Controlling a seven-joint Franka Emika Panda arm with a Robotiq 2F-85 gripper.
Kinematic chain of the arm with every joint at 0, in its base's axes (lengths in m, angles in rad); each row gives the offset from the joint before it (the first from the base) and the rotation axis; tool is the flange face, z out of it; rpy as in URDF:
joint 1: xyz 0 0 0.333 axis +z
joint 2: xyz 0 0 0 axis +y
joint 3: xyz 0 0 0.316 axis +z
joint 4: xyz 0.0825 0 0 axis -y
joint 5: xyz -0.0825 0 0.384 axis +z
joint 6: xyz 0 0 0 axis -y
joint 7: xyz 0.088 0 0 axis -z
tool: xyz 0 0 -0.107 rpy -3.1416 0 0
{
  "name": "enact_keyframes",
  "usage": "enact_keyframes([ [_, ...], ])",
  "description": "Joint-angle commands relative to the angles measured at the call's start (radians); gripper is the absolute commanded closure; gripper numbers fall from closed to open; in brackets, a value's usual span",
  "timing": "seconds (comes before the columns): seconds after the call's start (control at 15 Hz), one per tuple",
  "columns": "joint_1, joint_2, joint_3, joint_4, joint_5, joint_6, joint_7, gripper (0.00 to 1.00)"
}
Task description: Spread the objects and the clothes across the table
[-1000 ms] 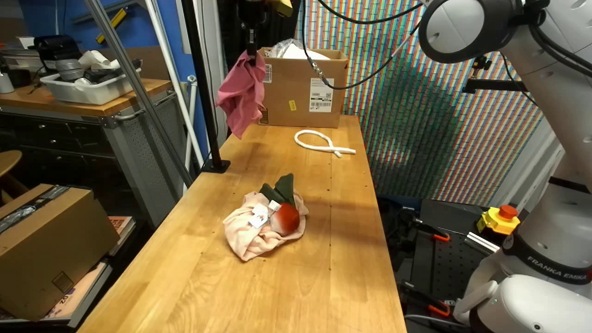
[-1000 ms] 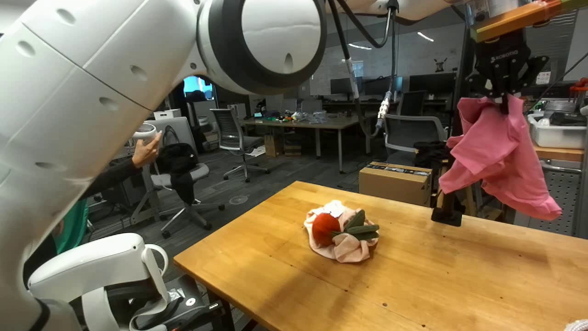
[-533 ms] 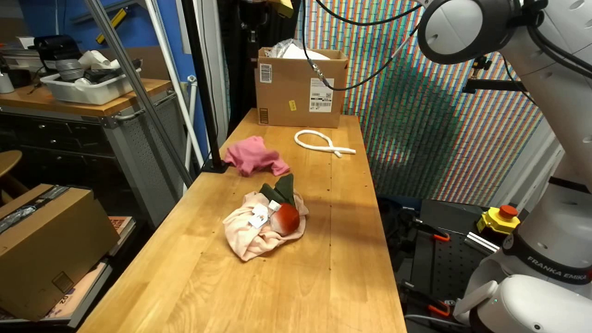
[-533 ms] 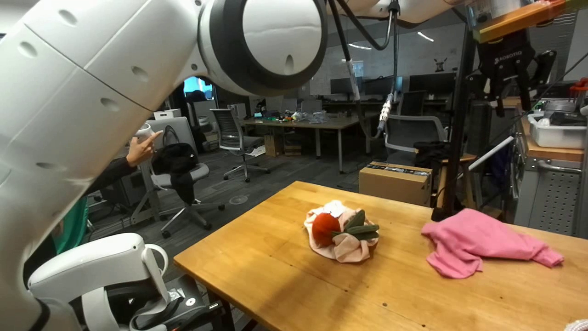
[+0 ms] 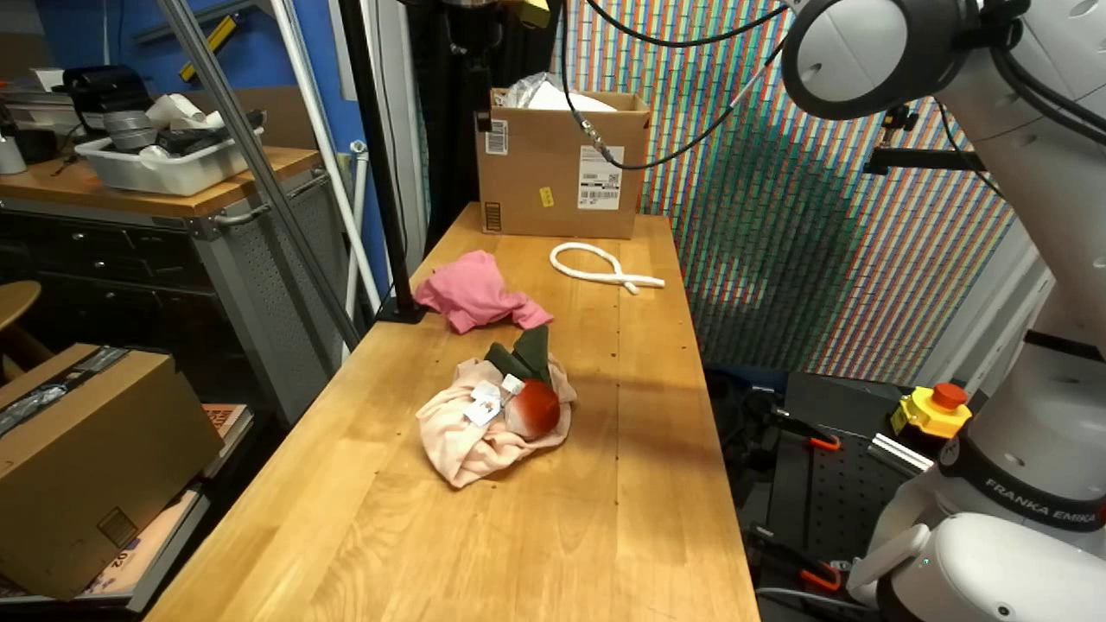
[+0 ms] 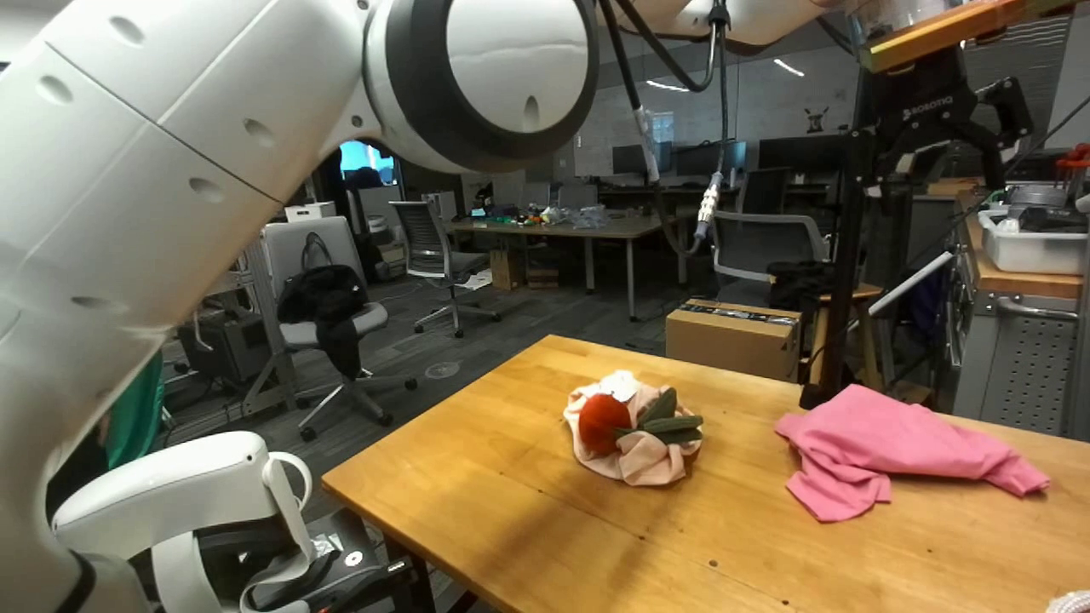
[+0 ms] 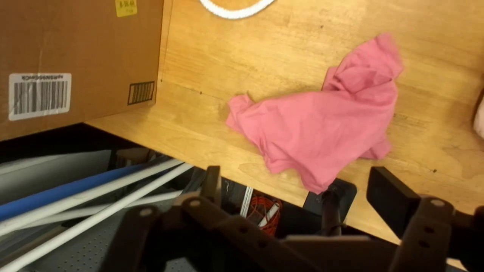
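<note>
robotiq gripper point(image 7: 298, 185) hangs high over the edge of the butcher-block table point(image 5: 553, 536), its fingers spread wide with nothing between them; beneath it lies the pink cloth point(image 7: 317, 128), crumpled on the wood, one corner seemingly touching the black pole base point(image 7: 348, 192); it looks light, thin and limp, so it should sag from wherever it is held, and the raised fold at its bunched end would be the place to pinch; farther off, apart from the cardboard box point(image 5: 536, 164) but near it, the white cord point(image 5: 619, 277) rests in a crossed loop, probably pliant and best taken across a single strand; away from the box, in both exterior views, the red-and-white plush toy point(image 5: 534, 409) with dark green leaves sits on the bunched peach cloth point(image 5: 462, 441); the toy is likely squashy and light, and a hold across its round body seems surer than one on the leaves; fingertips sent too low could snag the peach cloth along with it; i judge the spreading partly done, since the pink cloth and the cord lie apart while toy and peach cloth are stacked
</note>
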Motion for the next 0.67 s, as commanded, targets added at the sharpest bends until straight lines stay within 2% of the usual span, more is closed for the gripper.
enact_keyframes([
  [0.0, 0.061, -0.056, -0.034, -0.044, -0.064, -0.158, 0.048, 0.00],
  [0.27, 0.105, -0.117, -0.013, -0.113, -0.067, -0.298, 0.071, 0.00],
  [0.47, 0.137, -0.192, 0.005, -0.219, -0.054, -0.321, 0.087, 0.00],
  [0.6, 0.153, -0.261, 0.020, -0.332, -0.043, -0.300, 0.104, 0.00],
])
